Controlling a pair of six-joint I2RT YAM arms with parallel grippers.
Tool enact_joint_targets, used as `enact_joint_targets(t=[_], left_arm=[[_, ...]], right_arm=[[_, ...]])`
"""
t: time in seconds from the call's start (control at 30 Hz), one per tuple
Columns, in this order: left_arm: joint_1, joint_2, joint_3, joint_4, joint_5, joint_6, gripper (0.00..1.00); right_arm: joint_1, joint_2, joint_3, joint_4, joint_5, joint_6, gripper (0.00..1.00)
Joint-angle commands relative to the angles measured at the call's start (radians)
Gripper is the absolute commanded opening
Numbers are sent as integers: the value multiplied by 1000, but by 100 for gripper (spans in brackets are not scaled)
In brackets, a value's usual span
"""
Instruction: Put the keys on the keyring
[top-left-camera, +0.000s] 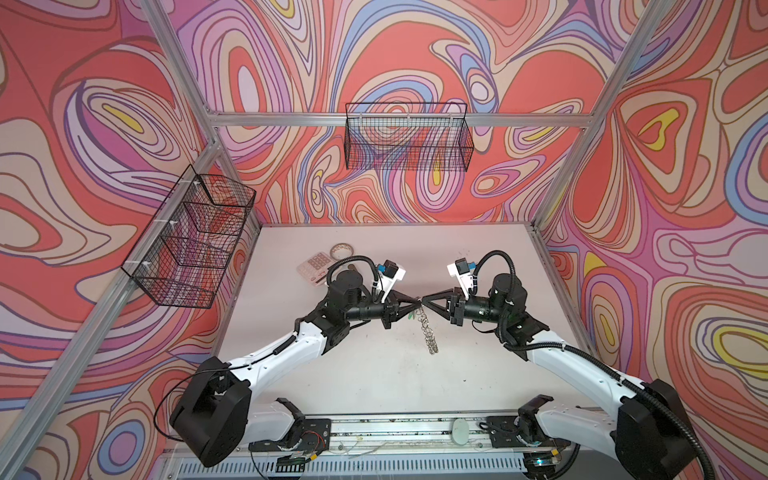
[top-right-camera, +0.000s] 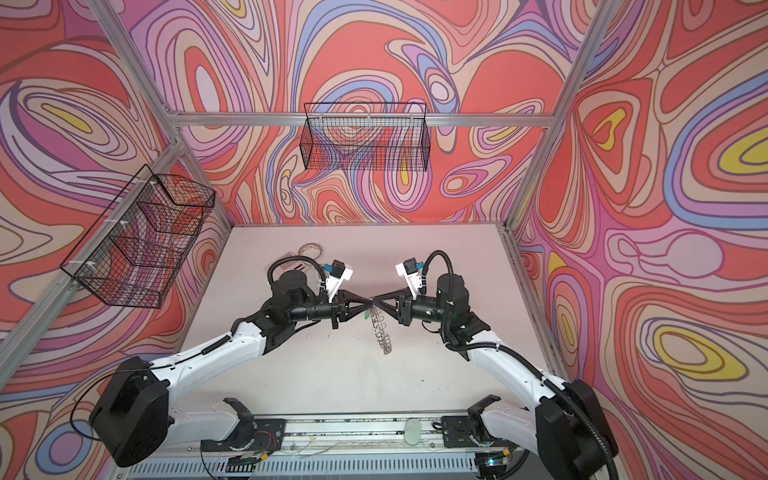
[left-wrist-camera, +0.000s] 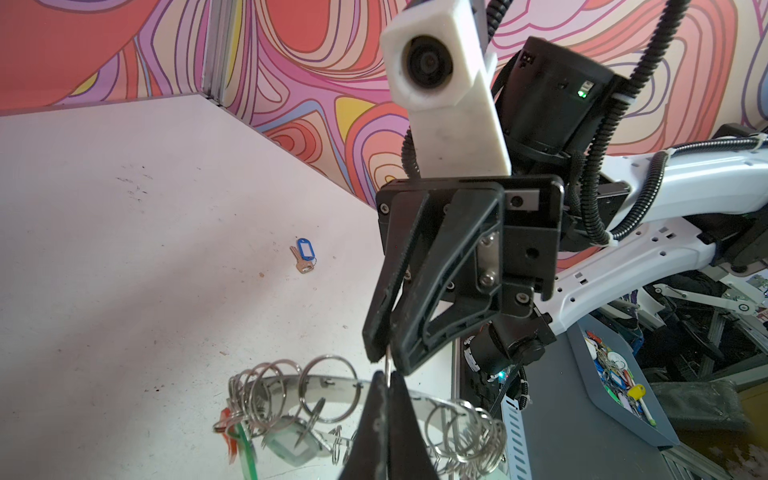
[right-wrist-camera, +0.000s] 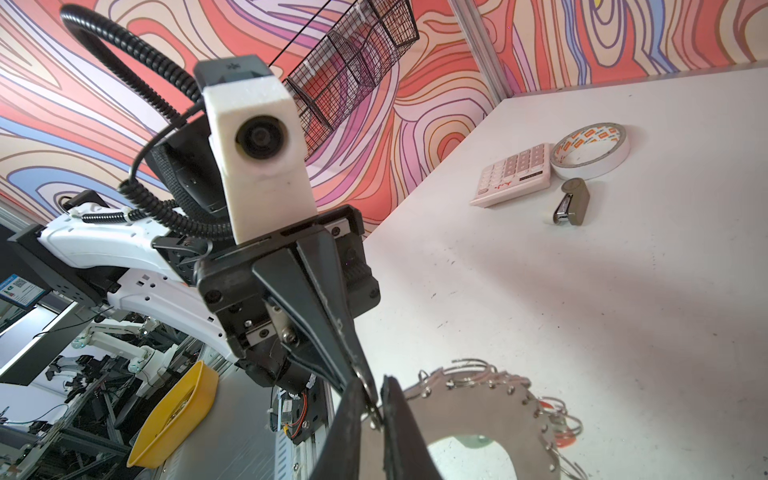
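The keyring (top-left-camera: 429, 330) hangs edge-on above the table's middle in both top views, its grey disc (right-wrist-camera: 478, 409) fringed with wire loops. My left gripper (left-wrist-camera: 389, 380) and right gripper (right-wrist-camera: 372, 386) meet tip to tip at its top, each shut on one wire loop. Keys with red-orange (left-wrist-camera: 230, 436), green (left-wrist-camera: 248, 455) and pale mint (left-wrist-camera: 291, 444) tags dangle from loops on the ring's far side. A blue-tagged key (left-wrist-camera: 303, 259) lies alone on the table beyond the right gripper.
A calculator (right-wrist-camera: 515, 174), a tape roll (right-wrist-camera: 590, 149) and a small stapler (right-wrist-camera: 571, 201) lie at the table's back left. Wire baskets hang on the back wall (top-left-camera: 409, 137) and the left wall (top-left-camera: 191, 237). The arms' rail (top-left-camera: 399, 428) runs along the front edge.
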Motion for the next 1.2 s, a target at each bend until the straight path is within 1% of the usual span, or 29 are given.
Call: enact_joint_targets(t=[0.0, 0.3, 0.43, 0.6, 0.67, 0.7, 0.83, 0.93, 1.07, 1.17], left_arm=[[-7, 7, 5, 112, 35, -13, 0], [-7, 25, 11, 114, 44, -15, 0], [-7, 32, 11, 130, 52, -22, 0], [-7, 47, 13, 148, 66, -32, 0], [-7, 52, 13, 154, 68, -35, 0], [-7, 53, 12, 156, 69, -37, 0], [-3, 56, 10, 159, 64, -38, 0], [5, 50, 10, 154, 61, -48, 0], [13, 15, 28, 49, 17, -22, 19], [22, -17, 29, 1, -11, -15, 31]], right_arm=[[11, 17, -21, 24, -53, 16, 12], [13, 28, -25, 48, -76, 28, 13], [14, 32, -27, 53, -87, 30, 12], [21, 35, -26, 54, -100, 30, 7], [23, 37, -24, 52, -106, 30, 3], [23, 37, -24, 50, -108, 30, 0], [25, 33, -20, 35, -105, 21, 0], [24, 24, -10, -18, -62, -19, 0], [25, 13, -4, -32, -17, -38, 0], [25, 1, 4, -35, 19, -44, 0]])
